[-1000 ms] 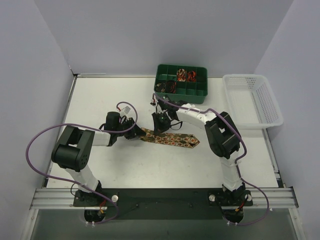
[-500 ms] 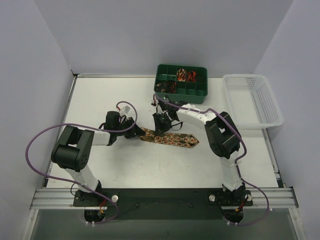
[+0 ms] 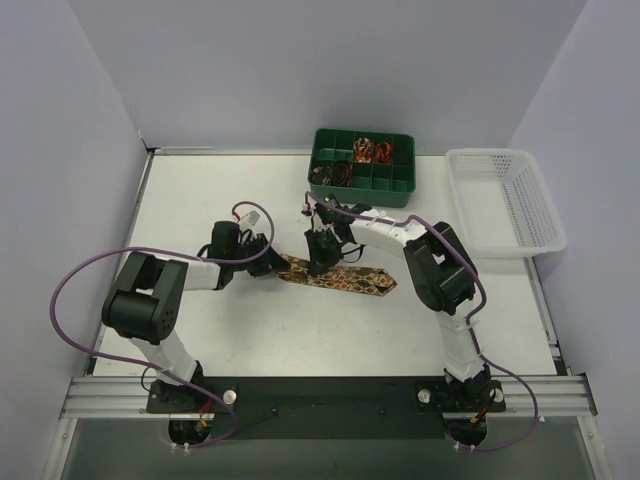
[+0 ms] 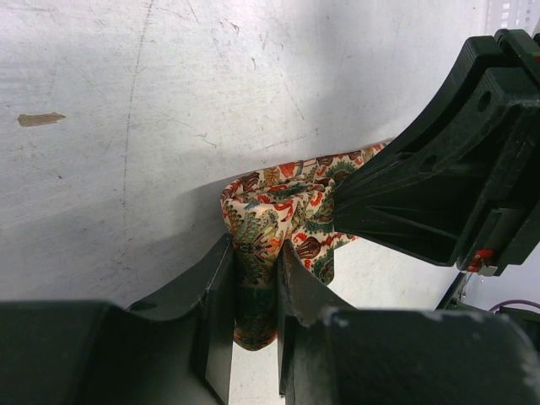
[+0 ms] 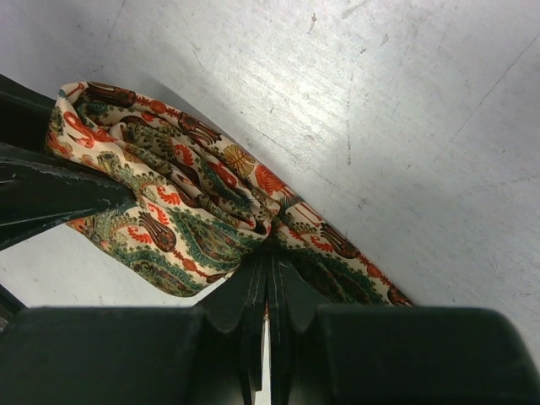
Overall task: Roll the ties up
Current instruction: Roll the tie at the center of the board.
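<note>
a white table [image 3: 230, 200] fills the middle of the top view, its surface dull and marked with fine scratches. in the left wrist view a small brown mark [image 4: 40, 119] lies on it at the upper left of the frame. a dark green tray [image 3: 360, 194], divided into small compartments in two rows, sits at upper centre against the far edge of the table. to its right, near it but apart, a white plastic basket [image 3: 497, 200] with latticed sides stands at the table's right edge. pale grey-lavender walls [image 3: 300, 70] close the scene on the left, back and right. along the bottom of the frame a metal rail [image 3: 100, 398] crosses a black plate [image 3: 320, 395].
</note>
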